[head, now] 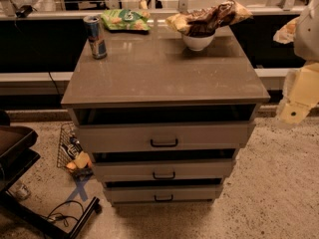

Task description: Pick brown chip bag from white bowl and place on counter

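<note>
A grey-brown surface (164,73), smooth and faintly glossy, tops a cabinet of three drawers (164,133) with slim black handles, a dark gap showing above each drawer front. The cabinet stands on a speckled, pale floor (279,183). Behind it a light rail (279,10) runs across the room over dark panels. At the far right of the surface sits the white bowl (198,42), small, round and shiny. The brown chip bag (207,18) lies across its top, crinkled and glinting, dark brown in the middle with pale yellow ends that overhang the rim on both sides. The bag is well wider than the bowl and rests in it, not on the surface itself. A flat green snack bag (124,20) lies along the back edge, and a slim can (95,36) with a blue lower band stands upright near the back left corner. The tool (295,106), on a cream-coloured arm, hangs off the right side of the cabinet, just past its front right corner and well apart from the bowl. Whether it is spread or pressed together cannot be told from here. Low on the left, a wire basket (70,151) holding small packets leans by the drawers. Below it are a blue cross mark (79,188) on the floor, a dark cart frame (15,153) and a loose cable (60,210).
</note>
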`<state>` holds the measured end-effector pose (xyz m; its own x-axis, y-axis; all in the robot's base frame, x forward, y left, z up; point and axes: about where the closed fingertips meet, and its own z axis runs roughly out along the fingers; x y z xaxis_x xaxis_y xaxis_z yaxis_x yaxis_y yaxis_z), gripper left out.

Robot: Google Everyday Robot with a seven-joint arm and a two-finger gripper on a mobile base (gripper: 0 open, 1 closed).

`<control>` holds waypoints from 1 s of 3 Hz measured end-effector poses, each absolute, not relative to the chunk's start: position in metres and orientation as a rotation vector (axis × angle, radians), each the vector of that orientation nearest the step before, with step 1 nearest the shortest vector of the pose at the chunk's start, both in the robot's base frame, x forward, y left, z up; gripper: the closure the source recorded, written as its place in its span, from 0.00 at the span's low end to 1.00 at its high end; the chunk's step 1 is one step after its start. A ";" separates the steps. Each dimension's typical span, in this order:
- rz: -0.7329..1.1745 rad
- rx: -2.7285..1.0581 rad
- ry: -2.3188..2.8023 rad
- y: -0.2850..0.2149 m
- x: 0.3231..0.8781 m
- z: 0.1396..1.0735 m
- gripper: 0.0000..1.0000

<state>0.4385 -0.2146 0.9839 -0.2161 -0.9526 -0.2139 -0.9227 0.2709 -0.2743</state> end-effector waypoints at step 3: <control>-0.464 -1.608 2.083 -0.223 0.496 0.998 0.00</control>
